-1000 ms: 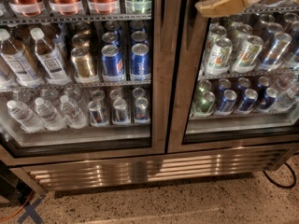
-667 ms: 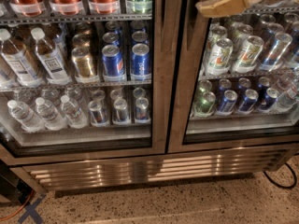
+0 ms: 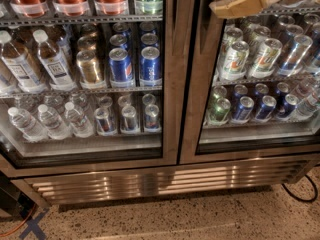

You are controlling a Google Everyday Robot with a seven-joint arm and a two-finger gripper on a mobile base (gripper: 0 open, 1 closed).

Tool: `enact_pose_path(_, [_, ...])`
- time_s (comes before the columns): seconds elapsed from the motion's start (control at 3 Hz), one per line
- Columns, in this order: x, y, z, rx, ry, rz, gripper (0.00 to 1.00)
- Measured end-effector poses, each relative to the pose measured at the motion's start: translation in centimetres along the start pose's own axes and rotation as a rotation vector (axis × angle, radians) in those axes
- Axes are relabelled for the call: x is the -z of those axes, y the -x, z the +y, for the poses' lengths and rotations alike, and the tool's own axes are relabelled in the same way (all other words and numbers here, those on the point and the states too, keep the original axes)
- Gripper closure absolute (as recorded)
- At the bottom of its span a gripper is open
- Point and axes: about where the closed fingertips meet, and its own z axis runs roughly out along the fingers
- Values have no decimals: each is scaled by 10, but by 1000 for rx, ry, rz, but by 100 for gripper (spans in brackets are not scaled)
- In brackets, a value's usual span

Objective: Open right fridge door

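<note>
The right fridge door (image 3: pixel 192 109) is a glass pane in a brushed steel frame, and it stands closed, flush with the left door (image 3: pixel 169 84). Through its glass I see green-and-silver cans above and blue cans below. My gripper (image 3: pixel 239 4) is at the top right of the camera view, tan and pointing left. It hangs in front of the upper left corner of the right door's glass, close to the door's inner frame edge. Whether it touches the door does not show.
Water bottles, gold cans and blue cans show behind the left door. A steel vent grille (image 3: pixel 165 181) runs under both doors. A black cable (image 3: pixel 300 194) loops on the speckled floor at right. A blue tape cross (image 3: pixel 32 225) and an orange cord (image 3: pixel 12 229) lie at bottom left.
</note>
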Motion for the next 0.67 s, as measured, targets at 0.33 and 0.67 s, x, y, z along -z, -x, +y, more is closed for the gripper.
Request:
enact_pose_path(0.33, [0,0,0,0,-4,5,100])
enact_pose_path(0.67, [0,0,0,0,-4,5,100])
